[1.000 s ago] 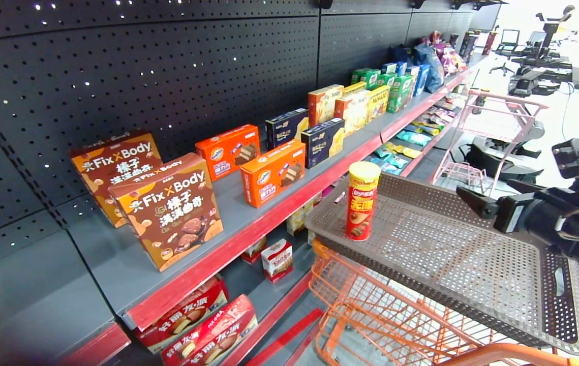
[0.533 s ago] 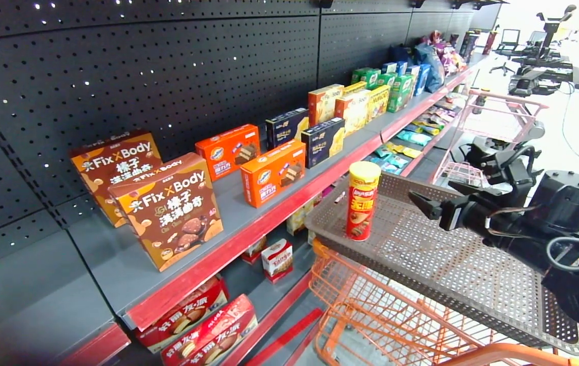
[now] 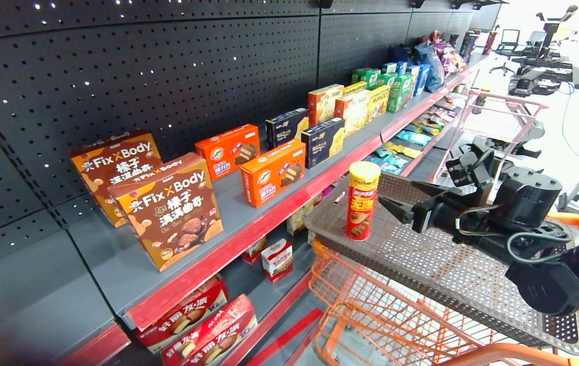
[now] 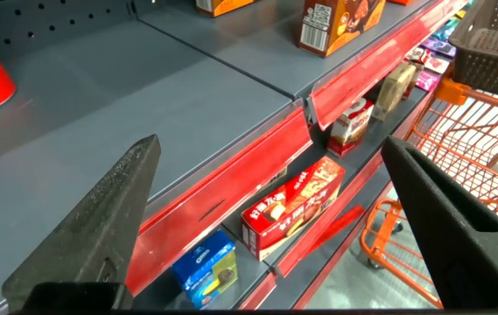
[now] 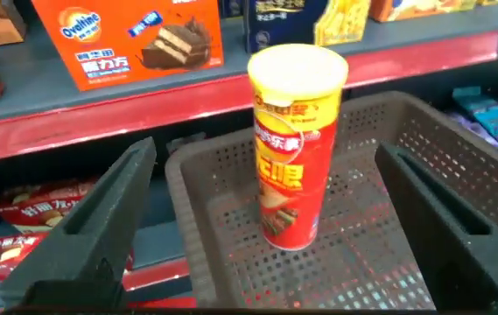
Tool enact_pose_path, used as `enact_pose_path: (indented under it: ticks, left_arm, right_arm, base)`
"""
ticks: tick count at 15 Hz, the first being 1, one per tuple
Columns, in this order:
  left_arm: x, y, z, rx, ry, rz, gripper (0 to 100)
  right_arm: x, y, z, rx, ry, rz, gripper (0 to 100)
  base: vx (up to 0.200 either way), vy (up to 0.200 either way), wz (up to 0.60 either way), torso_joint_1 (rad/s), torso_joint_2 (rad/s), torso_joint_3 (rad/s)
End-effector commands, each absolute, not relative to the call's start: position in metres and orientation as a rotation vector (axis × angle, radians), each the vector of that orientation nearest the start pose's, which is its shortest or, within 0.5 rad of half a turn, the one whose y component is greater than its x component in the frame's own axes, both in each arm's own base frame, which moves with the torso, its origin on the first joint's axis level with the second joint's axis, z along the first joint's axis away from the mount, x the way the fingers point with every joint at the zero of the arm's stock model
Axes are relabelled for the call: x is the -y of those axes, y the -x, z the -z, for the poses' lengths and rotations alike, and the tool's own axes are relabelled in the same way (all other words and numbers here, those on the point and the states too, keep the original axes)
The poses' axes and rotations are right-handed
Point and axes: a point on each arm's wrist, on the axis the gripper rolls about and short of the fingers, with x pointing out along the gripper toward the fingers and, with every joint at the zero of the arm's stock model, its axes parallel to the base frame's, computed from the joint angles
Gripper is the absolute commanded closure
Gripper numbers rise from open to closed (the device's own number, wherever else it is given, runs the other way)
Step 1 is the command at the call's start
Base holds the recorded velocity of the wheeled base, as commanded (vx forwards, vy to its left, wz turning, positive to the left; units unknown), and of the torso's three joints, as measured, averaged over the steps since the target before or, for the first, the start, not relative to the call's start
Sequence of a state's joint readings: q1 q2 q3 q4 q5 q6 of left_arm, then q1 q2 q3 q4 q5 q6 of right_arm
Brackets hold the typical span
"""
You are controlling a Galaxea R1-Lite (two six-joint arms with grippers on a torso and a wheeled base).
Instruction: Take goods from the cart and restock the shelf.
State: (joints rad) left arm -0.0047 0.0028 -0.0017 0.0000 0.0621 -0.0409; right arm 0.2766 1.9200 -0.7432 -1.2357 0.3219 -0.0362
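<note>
A tall cylindrical chip can (image 3: 363, 201) with a yellow lid and a red label carrying yellow and white lettering is seen standing upright near the shelf-side edge of a brown perforated tray (image 3: 447, 254). The tray is laid across the top of an orange wire cart (image 3: 350, 300). The right tool (image 3: 397, 192) is held level just beside the can. Its fingers are spread wide and are apart from the can, which is lined up with the gap between them in the right wrist view.

The left tool (image 4: 270, 144) is also spread and grips nothing. It is held over a bare stretch of the grey, red-edged shelf (image 3: 116, 264). A red biscuit box (image 4: 292, 206) and a blue pack (image 4: 209, 267) lie on the tier beneath it.

On the shelf, boxes are ranged in pairs: brown cookie boxes (image 3: 167, 208) with white lettering, orange boxes (image 3: 273, 173) picturing layered cake, and dark blue boxes (image 3: 322, 142).
</note>
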Motion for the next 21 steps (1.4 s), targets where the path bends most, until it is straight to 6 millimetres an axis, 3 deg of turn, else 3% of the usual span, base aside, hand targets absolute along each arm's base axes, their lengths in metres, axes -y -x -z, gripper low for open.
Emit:
enact_pose_path:
  ticks: [1,6,11,21]
  left_arm:
    - [-0.002,0.023,-0.076,0.000,0.041,-0.058,0]
    - [-0.002,0.023,-0.076,0.001,0.041,-0.058,0]
    - [-0.002,0.023,-0.076,0.000,0.041,-0.058,0]
    - [-0.002,0.023,-0.076,0.000,0.041,-0.058,0]
  right_arm:
    - [-0.105,-0.333,-0.146,0.064,0.037,-0.619,0]
    - [-0.105,-0.349,-0.133,0.055,0.037,-0.605,0]
    - [-0.107,-0.378,-0.126,0.079,0.038,-0.595,0]
    - [-0.116,-0.419,-0.106,0.094,0.043,-0.681,0]
  base:
    - [0.000,0.000,0.00,0.000,0.00,0.000]
    - [0.000,0.000,0.00,0.000,0.00,0.000]
    - [0.000,0.000,0.00,0.000,0.00,0.000]
    - [0.000,0.000,0.00,0.000,0.00,0.000]
